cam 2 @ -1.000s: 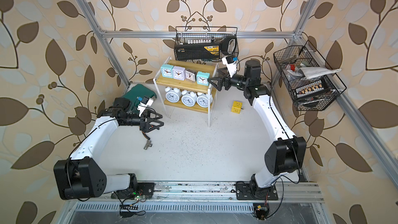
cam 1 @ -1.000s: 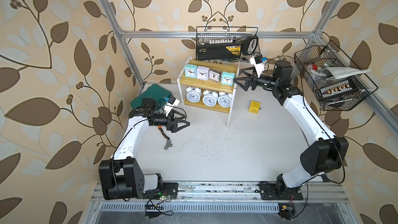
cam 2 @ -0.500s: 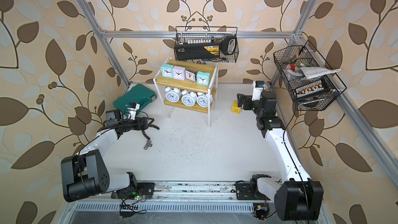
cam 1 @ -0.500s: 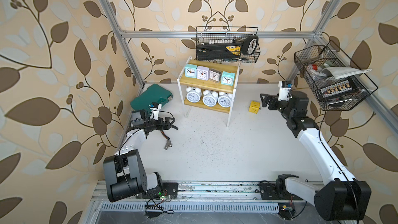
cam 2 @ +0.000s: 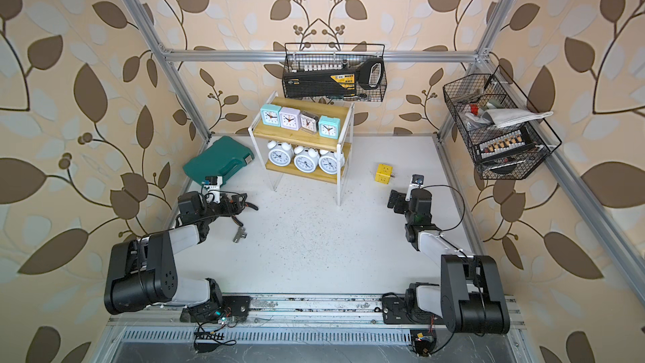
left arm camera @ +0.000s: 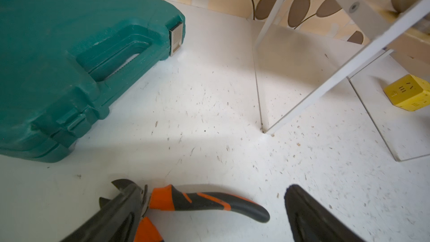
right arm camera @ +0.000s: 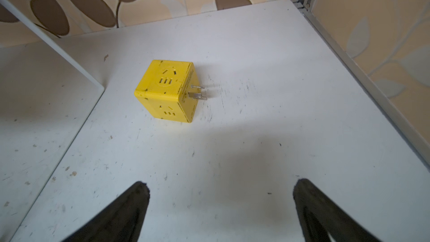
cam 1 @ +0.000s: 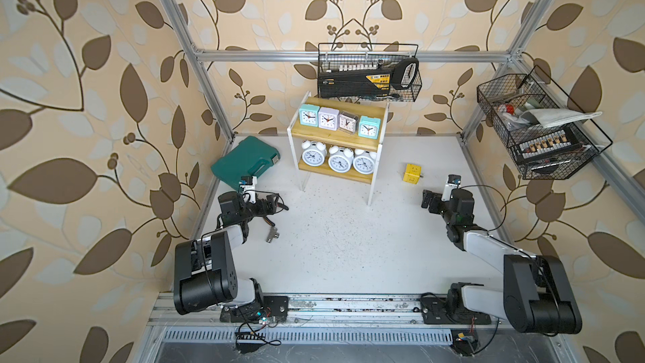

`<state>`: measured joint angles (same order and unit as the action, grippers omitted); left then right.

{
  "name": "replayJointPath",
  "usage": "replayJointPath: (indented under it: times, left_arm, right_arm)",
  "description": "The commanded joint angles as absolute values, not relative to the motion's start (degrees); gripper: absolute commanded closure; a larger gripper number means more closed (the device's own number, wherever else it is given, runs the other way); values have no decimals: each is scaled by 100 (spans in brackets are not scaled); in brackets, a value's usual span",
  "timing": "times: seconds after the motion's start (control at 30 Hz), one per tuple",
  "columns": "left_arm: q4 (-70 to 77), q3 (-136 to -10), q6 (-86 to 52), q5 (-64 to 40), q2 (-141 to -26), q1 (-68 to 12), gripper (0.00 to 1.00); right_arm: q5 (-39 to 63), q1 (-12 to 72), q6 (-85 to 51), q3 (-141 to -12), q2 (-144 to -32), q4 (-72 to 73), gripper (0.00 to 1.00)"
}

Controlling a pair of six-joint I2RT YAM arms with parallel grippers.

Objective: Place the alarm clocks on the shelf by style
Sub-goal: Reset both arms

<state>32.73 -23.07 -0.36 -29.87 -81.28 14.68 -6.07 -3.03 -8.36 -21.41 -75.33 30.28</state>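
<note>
Both arms have pulled back from the shelf [cam 1: 370, 109]. A second ago your right gripper [cam 1: 428, 200] hung at the right end of the top board and your left gripper [cam 1: 275, 204] reached out over the counter [cam 1: 331, 246]. Now each is folded low toward its own near side, spread wide and holding nothing. Orange-handled pliers [left arm camera: 209, 202] lie on the counter just under the left gripper, not gripped. The right gripper faces a yellow socket cube [right arm camera: 166, 91], which sits well clear of it. No clock has moved in that second, and none is left on the counter, so the sorting looks finished and the retreat reads as the closing move. At the far middle of the scene, four square clocks [cam 1: 327, 119] line the upper board, from left to right mint, pale lilac-white, greyish and mint. Three round twin-bell clocks [cam 1: 340, 160] stand shoulder to shoulder on the lower board. All seven stand upright with their dials facing you, one style per tier. The teal case [cam 1: 244, 162] rests to the left of the shelf, apart from it.
</note>
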Motion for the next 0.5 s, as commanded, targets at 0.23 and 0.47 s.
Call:
replayJointPath:
  times: [0.23,0.47]
  left_arm:
    - [4601,-1960,-193,-1838,-8467,1098,1]
    - [4278,-2188,-353,-1442,-8568,1063,1]
  right_arm:
    - [-318,-313,-495,-1586,-8620,5742,1]
    - [518,-281,-133,-2033,-8732,5083,1]
